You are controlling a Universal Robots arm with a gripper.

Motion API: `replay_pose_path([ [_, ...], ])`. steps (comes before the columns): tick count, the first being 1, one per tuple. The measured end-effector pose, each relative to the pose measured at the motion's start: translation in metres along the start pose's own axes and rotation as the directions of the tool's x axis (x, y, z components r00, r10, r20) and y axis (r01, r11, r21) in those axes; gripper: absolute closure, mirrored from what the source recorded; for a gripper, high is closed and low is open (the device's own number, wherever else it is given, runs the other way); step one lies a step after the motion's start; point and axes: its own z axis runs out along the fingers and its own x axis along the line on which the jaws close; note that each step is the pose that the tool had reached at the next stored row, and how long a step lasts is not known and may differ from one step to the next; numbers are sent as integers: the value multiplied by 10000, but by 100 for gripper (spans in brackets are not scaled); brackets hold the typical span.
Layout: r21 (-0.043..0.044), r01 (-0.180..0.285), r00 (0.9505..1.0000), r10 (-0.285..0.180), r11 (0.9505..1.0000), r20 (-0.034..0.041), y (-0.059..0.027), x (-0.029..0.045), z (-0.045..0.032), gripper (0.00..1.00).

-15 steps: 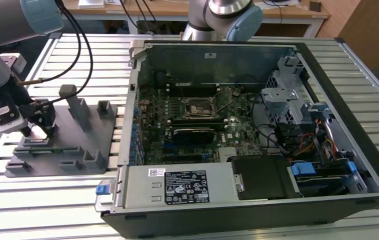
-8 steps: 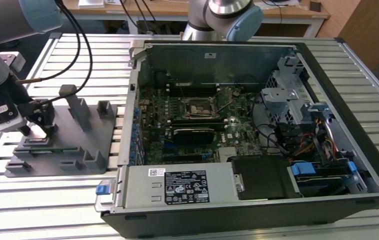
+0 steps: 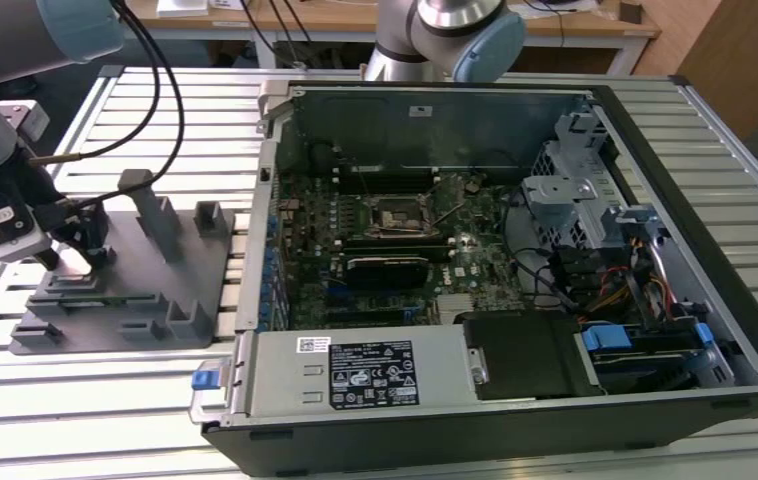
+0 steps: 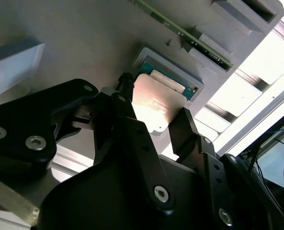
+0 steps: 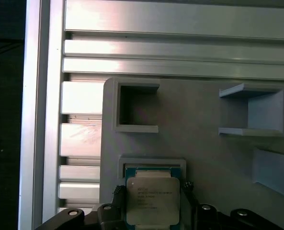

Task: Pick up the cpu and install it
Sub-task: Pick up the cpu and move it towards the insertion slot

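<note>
Matte black hand (image 4: 154, 98) straddles square, silvery metal cpu (image 5: 152, 202).

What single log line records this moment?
phase: pick | gripper: at cpu | cpu: seated in grey fixture pocket

Bright and even from overhead in the exterior view, with soft shade inside the computer case (image 3: 393, 130) beside the grey holder (image 3: 152, 300). Blown out to white on the table slats (image 4: 237, 96) past the holder in the second wrist view. Warm glare on the chip (image 4: 156, 108) in the holder; dimmer and flatter in the first wrist view.
</note>
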Motion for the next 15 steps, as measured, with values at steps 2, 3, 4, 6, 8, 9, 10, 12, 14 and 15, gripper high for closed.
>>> replay_pose_path([
  [2, 1, 0, 10000, 0, 10000, -2, 0, 0, -4, 46],
  [3, 3, 0, 10000, 0, 10000, -4, 0, 0, -11, 46],
  [4, 2, 0, 10000, 0, 10000, -3, 0, 0, -19, 46],
  [6, 1, 0, 10000, 0, 10000, -1, 1, -1, -37, 46],
  [8, 0, 1, 10000, -1, 10000, 1, 1, -2, -47, 46],
  [9, -1, 0, 10000, 0, 10000, 3, 1, -1, -48, 46],
  [10, -1, 0, 10000, 0, 10000, 3, 1, -1, -50, 46],
  [12, 0, 0, 10000, 0, 10000, 0, 1, -1, -55, 46],
  [14, 0, 0, 10000, 0, 10000, 1, 1, -1, -56, 46],
  [15, 0, 0, 10000, 0, 10000, 0, 1, -1, -57, 46],
])
